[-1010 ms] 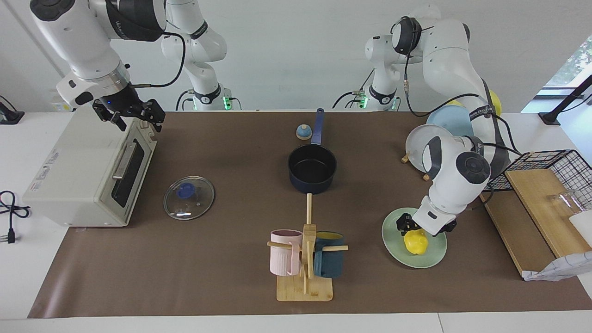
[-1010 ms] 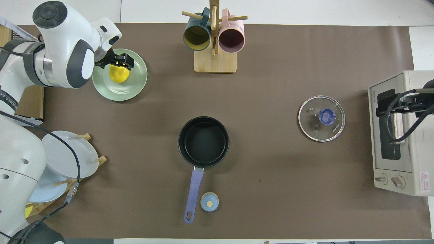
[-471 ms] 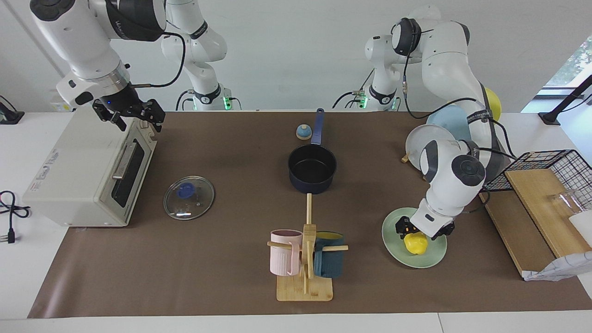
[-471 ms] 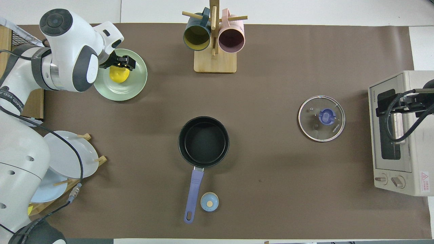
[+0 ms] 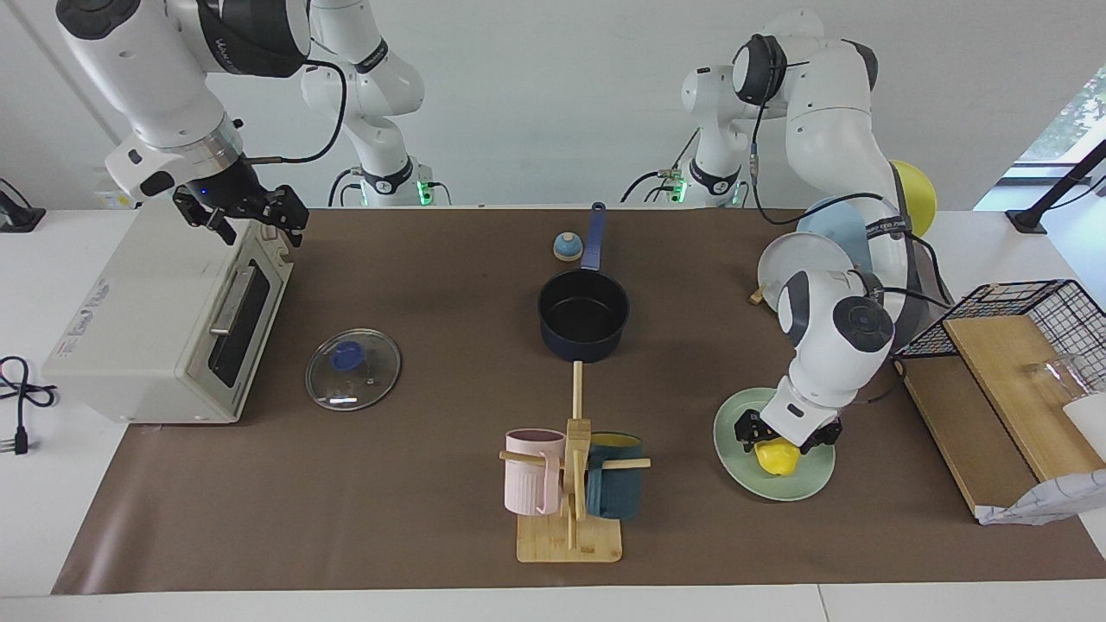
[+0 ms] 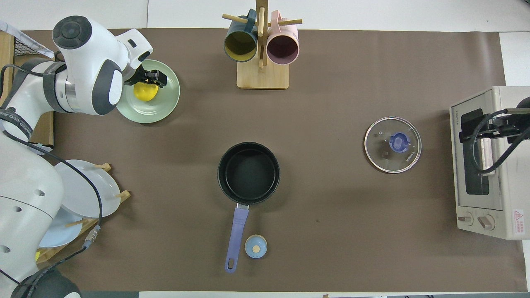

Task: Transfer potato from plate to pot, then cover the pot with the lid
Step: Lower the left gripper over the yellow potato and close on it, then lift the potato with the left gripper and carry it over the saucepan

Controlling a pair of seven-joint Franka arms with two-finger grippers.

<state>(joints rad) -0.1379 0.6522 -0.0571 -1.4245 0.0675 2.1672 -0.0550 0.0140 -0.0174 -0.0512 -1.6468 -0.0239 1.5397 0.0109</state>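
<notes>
The yellow potato [image 5: 776, 458] [image 6: 145, 92] lies on the mint-green plate [image 5: 743, 471] [image 6: 165, 108] toward the left arm's end of the table. My left gripper [image 5: 783, 436] [image 6: 147, 78] is low over the plate, open, one finger on each side of the potato's top; contact is not discernible. The navy pot [image 5: 583, 315] [image 6: 248, 173] stands empty mid-table, its handle pointing to the robots. The glass lid [image 5: 352, 369] [image 6: 392, 144] lies flat beside the toaster oven. My right gripper [image 5: 242, 212] [image 6: 503, 126] waits open above the oven.
A toaster oven [image 5: 164, 320] fills the right arm's end. A wooden mug rack [image 5: 570, 484] with a pink and a teal mug stands farther out than the pot. A small bell [image 5: 566, 246] sits by the pot handle. A plate rack [image 5: 804, 268] and wire basket [image 5: 1020, 311] flank the left arm.
The left gripper has sunk lower onto the potato and shifted a little toward the mug rack. Its fingers stayed open. The right arm has not moved.
</notes>
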